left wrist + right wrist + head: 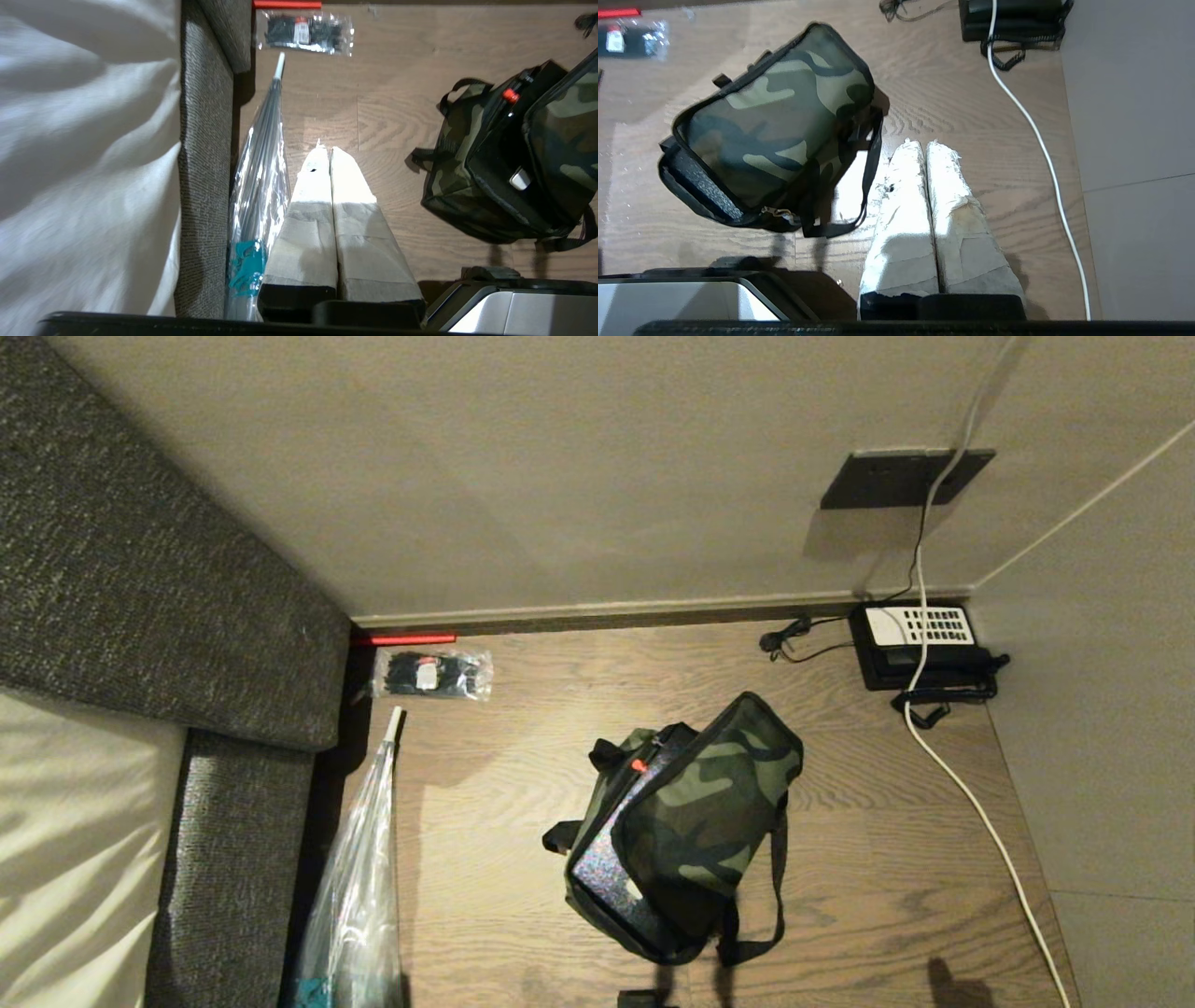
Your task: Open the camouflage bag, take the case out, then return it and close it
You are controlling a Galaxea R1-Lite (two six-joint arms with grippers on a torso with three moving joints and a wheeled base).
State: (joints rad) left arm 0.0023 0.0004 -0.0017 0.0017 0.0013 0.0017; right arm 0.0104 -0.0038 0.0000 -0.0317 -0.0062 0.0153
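The camouflage bag (709, 803) stands on the wooden floor, its opening gaping along the side that faces left. Through that gap shows the black textured case (602, 877) inside it, with a small red latch (639, 765) near the top. The left wrist view shows the bag (448, 182), the case (495, 140) and a pale grey handle end (519, 178). Neither arm is in the head view. My left gripper (329, 148) hangs shut and empty above the floor, left of the bag. My right gripper (924, 142) is shut and empty too, right of the bag (775, 126) beside its black strap (868, 186).
A black telephone (920, 644) sits in the far right corner, and a white cable (980, 812) runs over it and along the right wall. A plastic-wrapped umbrella (359, 887) lies beside the grey upholstered bed frame (140, 579) at left. A packet of black ties (431, 674) lies near the back wall.
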